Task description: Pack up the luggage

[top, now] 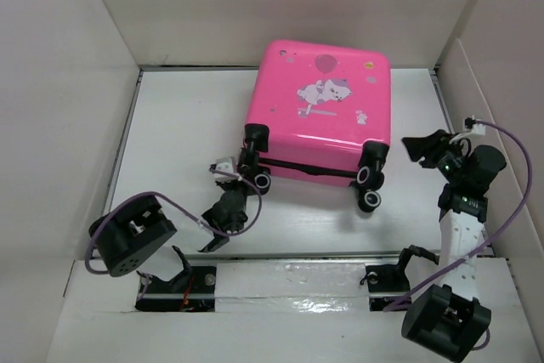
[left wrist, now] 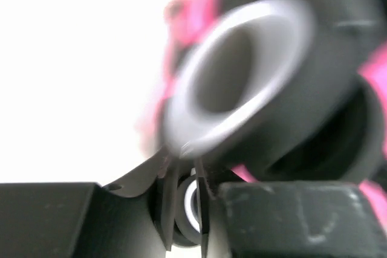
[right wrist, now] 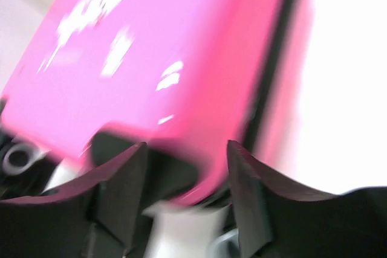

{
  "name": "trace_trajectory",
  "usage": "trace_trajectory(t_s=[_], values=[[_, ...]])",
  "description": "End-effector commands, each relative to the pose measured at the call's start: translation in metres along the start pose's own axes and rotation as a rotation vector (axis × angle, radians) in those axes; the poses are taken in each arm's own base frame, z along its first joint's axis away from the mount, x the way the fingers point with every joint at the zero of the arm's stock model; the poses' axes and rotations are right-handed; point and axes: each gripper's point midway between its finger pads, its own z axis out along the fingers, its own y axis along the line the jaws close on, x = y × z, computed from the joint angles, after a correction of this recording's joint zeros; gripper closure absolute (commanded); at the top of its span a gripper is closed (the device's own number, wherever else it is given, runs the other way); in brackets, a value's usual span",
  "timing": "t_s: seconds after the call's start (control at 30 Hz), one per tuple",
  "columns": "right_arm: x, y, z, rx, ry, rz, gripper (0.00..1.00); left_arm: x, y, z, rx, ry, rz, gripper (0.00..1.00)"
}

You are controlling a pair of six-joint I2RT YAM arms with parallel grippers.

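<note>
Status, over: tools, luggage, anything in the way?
Left tool against a caster wheel, jaws nearly shut. Right tool open, at luggage corner. Luggage closed, lying flat, stickers up. Nothing seen in the way.

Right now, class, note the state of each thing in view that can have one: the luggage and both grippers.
luggage: closed, lying flat, sticker side up.
left gripper: close to a wheel; nearly shut.
right gripper: open, holding nothing, beside the luggage.

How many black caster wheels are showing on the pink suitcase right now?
4 black caster wheels in the top view: upper and lower at the near-left corner of the bright pink hard-shell suitcase; upper and lower at its near-right corner. Others could be hidden underneath.
</note>
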Motion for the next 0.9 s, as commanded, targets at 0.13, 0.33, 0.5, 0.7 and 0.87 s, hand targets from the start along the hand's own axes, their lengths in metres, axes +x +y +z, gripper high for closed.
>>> trace_trajectory(t_s=[0.13, 0.33, 0.5, 0.7, 0.87], values=[[-0.062, -0.023, -0.009, 0.087, -0.193, -0.089, 1.0, -0.019, 0.085, -0.023, -0.347, -0.101, -0.164, 1.0], [-0.058, 0.035, -0.001, -0.025, -0.154, -0.202, 1.0, -0.031, 0.059, -0.027, -0.228, -0.083, -0.171, 1.0], [-0.083, 0.111, -0.016, -0.103, -0.205, -0.315, 0.93, -0.048, 0.063, -0.034, -0.247, -0.112, -0.257, 1.0], [-0.054, 0.183, -0.011, -0.357, -0.171, -0.278, 0.67, -0.074, 0.077, -0.047, -0.286, -0.111, -0.364, 0.74], [0.03, 0.253, 0.016, -0.459, -0.001, -0.264, 0.44, -0.117, 0.084, -0.036, -0.237, -0.159, -0.443, 0.52]])
